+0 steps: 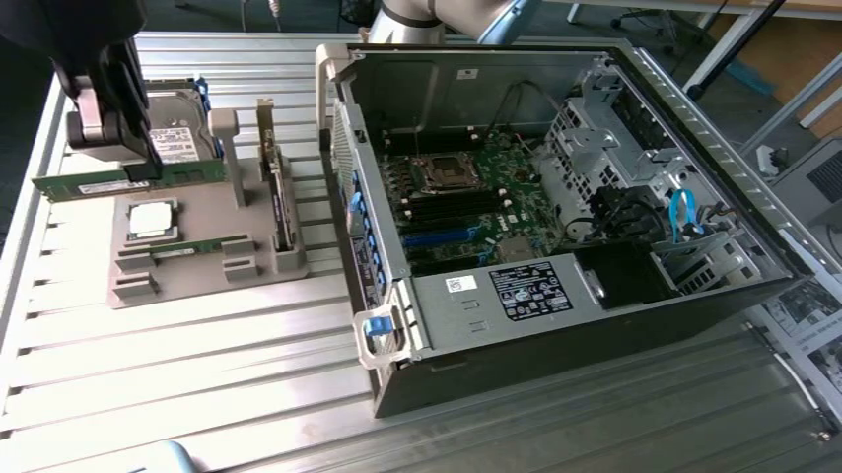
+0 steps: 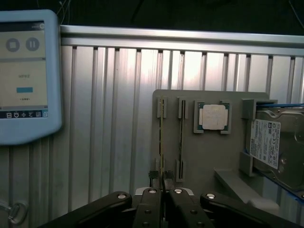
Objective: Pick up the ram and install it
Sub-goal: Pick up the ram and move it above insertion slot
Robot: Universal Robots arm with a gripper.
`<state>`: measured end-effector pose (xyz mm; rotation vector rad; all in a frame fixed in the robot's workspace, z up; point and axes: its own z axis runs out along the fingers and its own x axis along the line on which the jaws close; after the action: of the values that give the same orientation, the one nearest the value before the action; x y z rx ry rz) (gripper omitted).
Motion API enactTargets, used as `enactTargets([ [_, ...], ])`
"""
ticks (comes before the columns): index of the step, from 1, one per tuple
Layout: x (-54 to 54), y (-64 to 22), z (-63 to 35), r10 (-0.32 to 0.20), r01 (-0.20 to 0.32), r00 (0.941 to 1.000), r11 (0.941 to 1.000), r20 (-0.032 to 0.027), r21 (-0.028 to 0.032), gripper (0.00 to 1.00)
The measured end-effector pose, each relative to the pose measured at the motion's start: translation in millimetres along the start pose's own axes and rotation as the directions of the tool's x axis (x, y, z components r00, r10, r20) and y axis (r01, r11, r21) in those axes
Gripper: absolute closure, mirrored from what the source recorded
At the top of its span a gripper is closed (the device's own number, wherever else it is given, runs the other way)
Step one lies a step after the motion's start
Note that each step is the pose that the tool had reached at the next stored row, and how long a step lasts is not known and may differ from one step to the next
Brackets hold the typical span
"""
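We noted that the gripper [image 2: 163, 187] was built of matte black linkage bars with round silver screw heads, and had a pale grey block on its body. The arm [image 1: 418, 14] was a silver-grey tube with a bluish cap.

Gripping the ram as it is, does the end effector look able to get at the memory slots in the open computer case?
Probably yes. The end effector is shut on the ram, and the computer case lies open upward; nothing visibly covers the memory slots.
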<state>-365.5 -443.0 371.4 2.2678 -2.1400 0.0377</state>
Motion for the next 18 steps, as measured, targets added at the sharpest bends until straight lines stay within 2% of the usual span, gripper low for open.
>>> enactTargets([
  [18,0.2,0.0,-7.5,0.0,0.0,1.0,1.0,0.0,-0.0001,0.87],
])
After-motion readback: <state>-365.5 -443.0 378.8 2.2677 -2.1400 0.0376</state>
